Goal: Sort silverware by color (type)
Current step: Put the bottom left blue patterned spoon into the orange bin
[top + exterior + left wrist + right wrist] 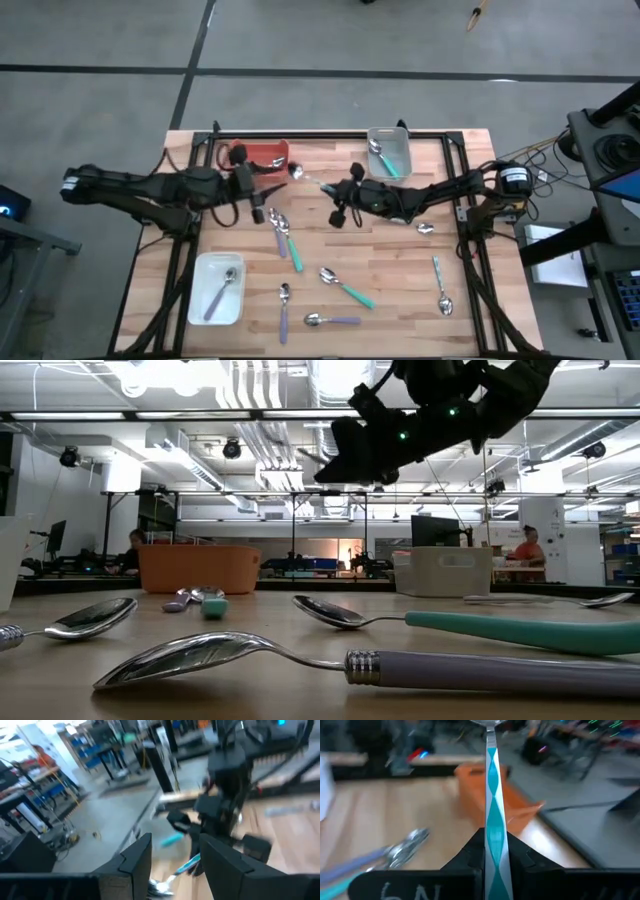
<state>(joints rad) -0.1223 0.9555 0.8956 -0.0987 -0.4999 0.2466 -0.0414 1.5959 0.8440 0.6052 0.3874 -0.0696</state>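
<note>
My right gripper [340, 190] is over the table's middle, shut on a spoon with a twisted teal-and-silver handle [494, 795]. That spoon's bowl [297, 172] points at the right end of the orange tray [262, 154]. My left gripper [262, 200] is open, just left of that spoon and in front of the orange tray. In the left wrist view its fingers [139, 860] frame the teal handle [186, 865] farther off. The grey tray [405, 160] holds a teal spoon [383, 160]. The white tray [200, 290] holds a lavender spoon [222, 292]. My right gripper pinches the spoon's handle [494, 837] between its two fingers, well back from the bowl. The spoon lies along the fingers and sticks straight out ahead of them, toward the table's left. It is lifted clear, with its bowl [489, 722] farthest from the gripper.
Loose spoons lie flat on the near half of the table: a lavender and teal pair [284, 237], a teal one [347, 286], two lavender ones [284, 308] [333, 320] and a teal one [441, 286] at the right. A small metal piece [425, 228] lies by the right arm.
</note>
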